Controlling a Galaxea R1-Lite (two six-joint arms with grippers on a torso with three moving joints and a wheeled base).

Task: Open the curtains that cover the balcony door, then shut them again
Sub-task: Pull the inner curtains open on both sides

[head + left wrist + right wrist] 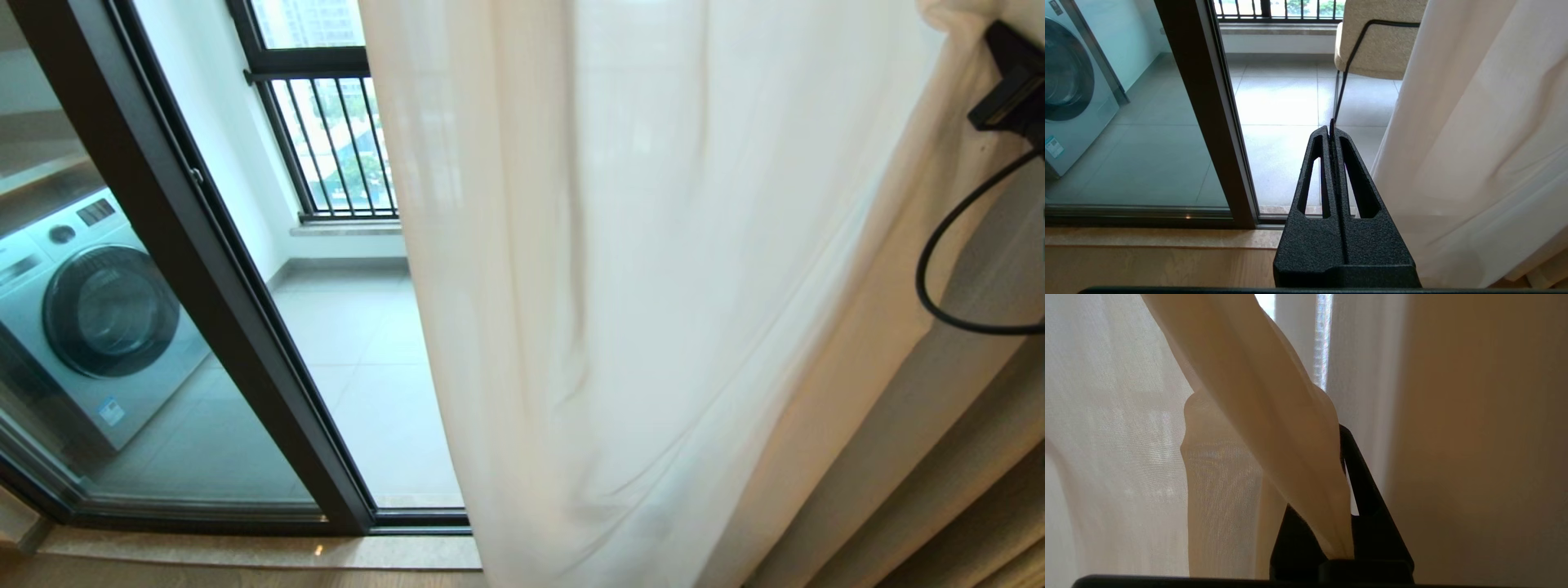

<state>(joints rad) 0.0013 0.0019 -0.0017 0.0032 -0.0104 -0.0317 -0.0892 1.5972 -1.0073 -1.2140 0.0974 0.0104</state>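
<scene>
Clamped on a bunched fold of the curtains [1290, 457], the right gripper [1345, 473] sits high at the far right of the doorway, its black fingers [1367, 498] pinched together with the sheer fabric squeezed between them and spilling up and over one of them. From that grip the white panel [653, 286] fans out down and to the robot's left, drawn taut at a slant, so its free edge hangs well off toward the middle of the opening. Just behind the gripper, on its outer side, the thicker beige drape [939, 457] falls in shade, and a black cable [939, 269] loops below the wrist. Beyond the curtain's free edge, away from the right gripper, the balcony door [204, 269] is uncovered: its dark frame runs diagonally, glass on its left and the open doorway on its right, with grey floor tiles, a black railing [335, 147] and a washing machine [90, 318] showing through. The left gripper [1332, 130] hangs low and idle, fingers pressed flat together on nothing, pointing at the door sill; the curtain hem [1474, 204] is just beside it on its right, not touching, and a cream chair [1376, 41] stands out on the balcony ahead of it
</scene>
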